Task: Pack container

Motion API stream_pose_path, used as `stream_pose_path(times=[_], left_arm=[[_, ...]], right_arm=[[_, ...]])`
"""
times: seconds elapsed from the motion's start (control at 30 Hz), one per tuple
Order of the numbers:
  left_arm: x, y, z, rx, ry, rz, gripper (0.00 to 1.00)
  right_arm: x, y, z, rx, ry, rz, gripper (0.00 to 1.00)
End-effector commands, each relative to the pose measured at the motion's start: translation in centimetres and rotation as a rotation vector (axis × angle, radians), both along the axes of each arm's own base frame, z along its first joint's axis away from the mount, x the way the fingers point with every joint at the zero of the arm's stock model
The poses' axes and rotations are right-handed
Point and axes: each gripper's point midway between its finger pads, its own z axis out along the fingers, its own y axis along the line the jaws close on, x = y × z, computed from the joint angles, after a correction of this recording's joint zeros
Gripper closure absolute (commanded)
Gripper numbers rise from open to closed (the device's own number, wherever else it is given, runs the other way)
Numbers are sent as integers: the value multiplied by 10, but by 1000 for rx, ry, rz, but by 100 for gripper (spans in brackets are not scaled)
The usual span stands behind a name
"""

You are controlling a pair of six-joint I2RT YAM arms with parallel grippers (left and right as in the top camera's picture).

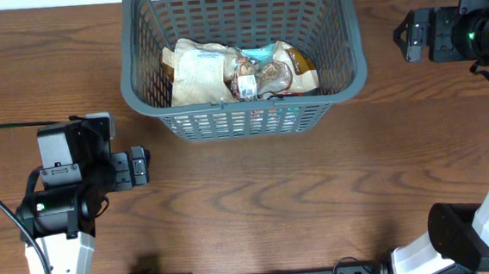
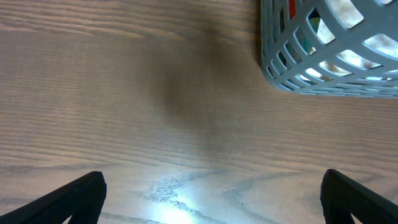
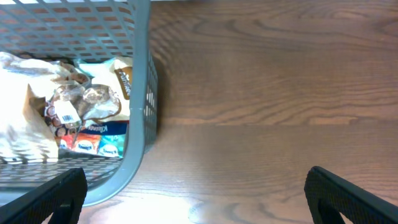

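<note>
Container (image 1: 248, 119) by far table (image 1: 317, 192) edge, left jaws spread near its corner, right jaws spread beside its wall

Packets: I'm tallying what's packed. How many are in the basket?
4 show in the basket: cream packet left, clear packet middle, brown packet right, blue packet by the near wall. Others may be hidden.
</note>
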Motion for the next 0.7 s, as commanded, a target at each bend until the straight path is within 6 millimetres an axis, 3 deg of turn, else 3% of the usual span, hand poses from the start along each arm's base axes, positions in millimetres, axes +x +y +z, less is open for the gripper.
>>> stream_pose_path(times=[0.0, 0.23, 0.5, 0.67], left_arm=[[0, -2, 0, -9, -1, -6, 1], [0, -2, 0, -9, -1, -6, 2], [0, -2, 0, -9, -1, -6, 1], [0, -2, 0, -9, -1, -6, 1]], right_arm=[[2, 5, 1, 12, -10, 14, 1], [25, 25, 0, -11, -43, 104, 1], [53, 47, -29, 3, 16, 168, 1], [60, 54, -23, 3, -21, 185, 1]])
